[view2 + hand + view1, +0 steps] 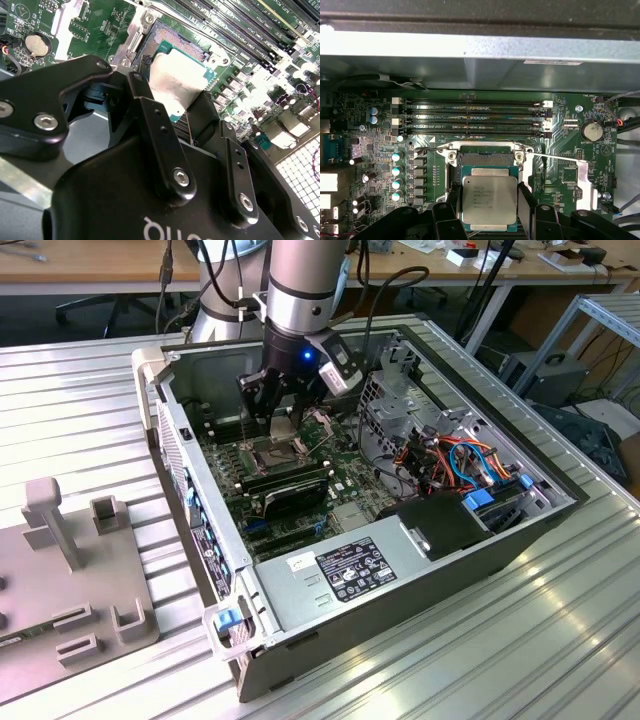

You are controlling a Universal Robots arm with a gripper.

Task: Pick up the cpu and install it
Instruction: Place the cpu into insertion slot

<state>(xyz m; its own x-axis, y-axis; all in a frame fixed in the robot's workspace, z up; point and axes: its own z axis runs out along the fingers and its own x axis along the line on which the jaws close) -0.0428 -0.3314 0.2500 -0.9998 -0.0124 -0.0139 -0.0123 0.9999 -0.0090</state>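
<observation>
The cpu (489, 199), its dull silver top facing up, is pinched by its two opposite edges between the black jaws, which are clenched on it, one finger (451, 202) on each side. In both wrist views it hangs over the open socket (487, 159) on the green motherboard (380, 150), covering the part of the socket nearer the jaws and leaving a strip of the fine contact field bare beyond it; whether the chip touches the socket I cannot tell. In the second wrist view the cpu (176, 75) shows a green border around its metal top. Beyond the socket run the long memory slots (475, 120), and a round coin battery (592, 131) sits on the board off to one side of them. In the exterior view the arm (305, 290) reaches straight down into the open computer case (170, 450), which lies on its side on a ribbed metal tabletop (80, 410). A silver power supply (340, 578) fills the near end of the case, and a bundle of orange and blue cables (470, 465) lies toward the exterior view's right. A grey fixture block (60, 570) rests on the tabletop at the exterior view's left, well apart from the case.
</observation>
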